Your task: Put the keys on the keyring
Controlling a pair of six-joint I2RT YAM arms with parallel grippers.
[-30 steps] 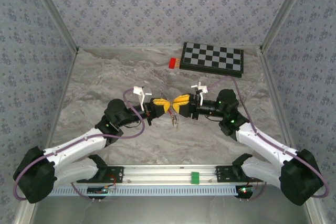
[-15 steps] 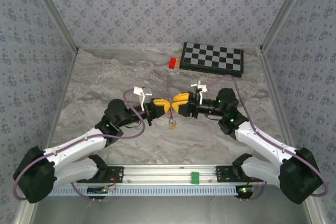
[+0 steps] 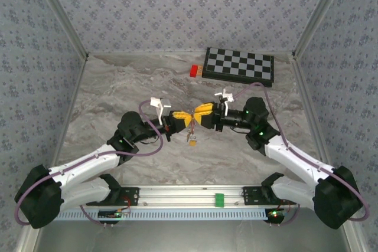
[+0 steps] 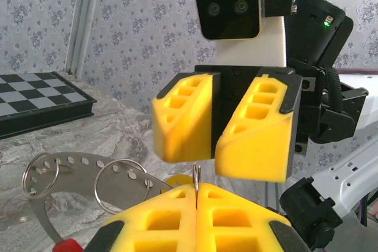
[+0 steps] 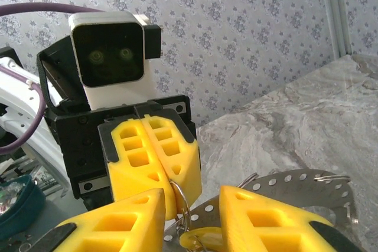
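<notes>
Above the middle of the table (image 3: 118,92), the two arms are seen nose to nose. The left gripper (image 3: 188,120) is clamped tight: its yellow fingers (image 4: 236,222) are pressed together, and the thin wire of the keyring (image 4: 196,176) is pinched on edge in the seam between them, a short arc standing up clear of the pads. Directly opposite, the right gripper (image 3: 200,116) is held with its fingers (image 4: 254,128) spread apart, a plain gap between them and nothing held. The loop's free arc is lined up with that gap (whether metal meets pad there cannot be told).

From overhead, the keys (image 3: 192,138) are seen dangling in a small cluster just below the meeting fingertips, off the table. In the right wrist view one yellow key head is caught just under the ring, between the spread fingers.

Below the grippers a curved perforated metal plate (image 4: 71,166) is made out, with two wire rings (image 4: 121,185) on it.

At the far edge lies a chessboard (image 3: 239,66), with a red block (image 3: 194,71) just beside its left end, well apart from the grippers.
</notes>
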